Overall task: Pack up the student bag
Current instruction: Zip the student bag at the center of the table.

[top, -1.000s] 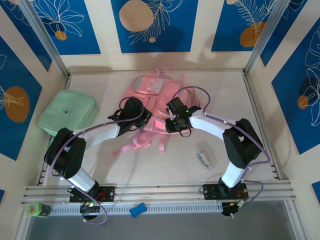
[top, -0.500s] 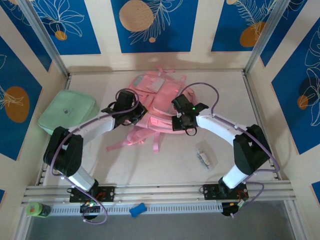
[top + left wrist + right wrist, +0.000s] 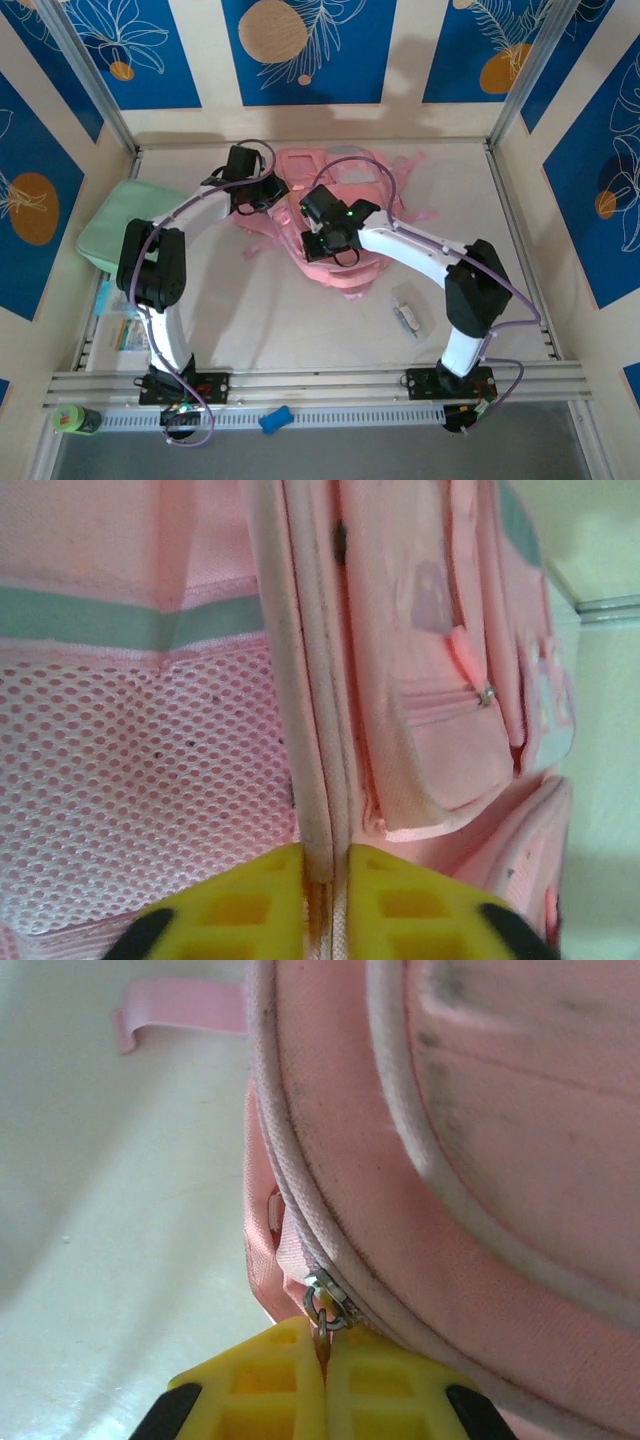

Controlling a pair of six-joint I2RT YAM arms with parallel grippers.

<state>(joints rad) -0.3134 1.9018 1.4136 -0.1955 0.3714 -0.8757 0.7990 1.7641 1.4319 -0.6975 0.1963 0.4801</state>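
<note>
Mint soft case (image 3: 103,240) and small packet (image 3: 407,316) lie apart.

The top external camera looks down over the whole table (image 3: 300,335) from above its near edge. Both wrist cameras press close against the student bag (image 3: 335,180), which all views share.

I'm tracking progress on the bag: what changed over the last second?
The left gripper reached farther from the bases and the right gripper slid left, turning the student bag: its straps, earlier trailing toward the near edge, now lie at its left. The left pinches a piped seam, the right is shut on the zip pull. The mint case and the small packet stayed put.
</note>
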